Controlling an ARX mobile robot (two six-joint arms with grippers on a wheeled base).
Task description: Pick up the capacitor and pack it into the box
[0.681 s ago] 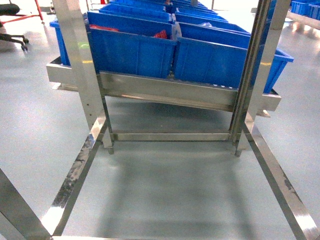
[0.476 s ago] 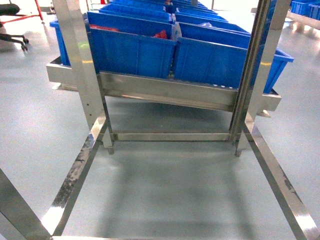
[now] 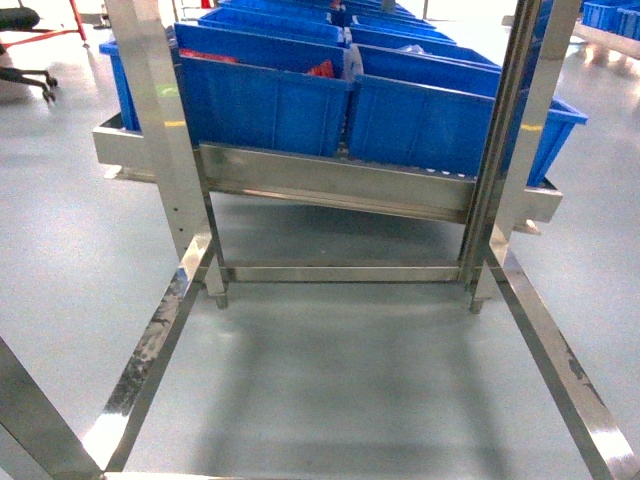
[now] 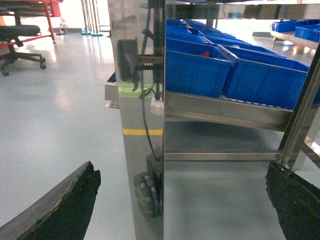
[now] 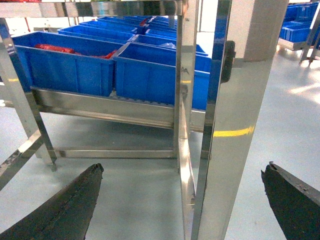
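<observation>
Head cam: 2 blue bins [image 3: 265, 100] [image 3: 440, 120] up front on steel rack [image 3: 330, 180], more rows behind, count unclear. Red stuff [image 3: 322, 69] in left bin, can't ID it. No box or capacitor in any view, so no position rel. to either end effector. Left end effector [image 4: 180, 200]: fingers [image 4: 60, 210] spread wide, holding nothing. Right end effector [image 5: 180, 200]: same, wide apart, holding nothing. Both over grey floor [image 3: 340, 380].
</observation>
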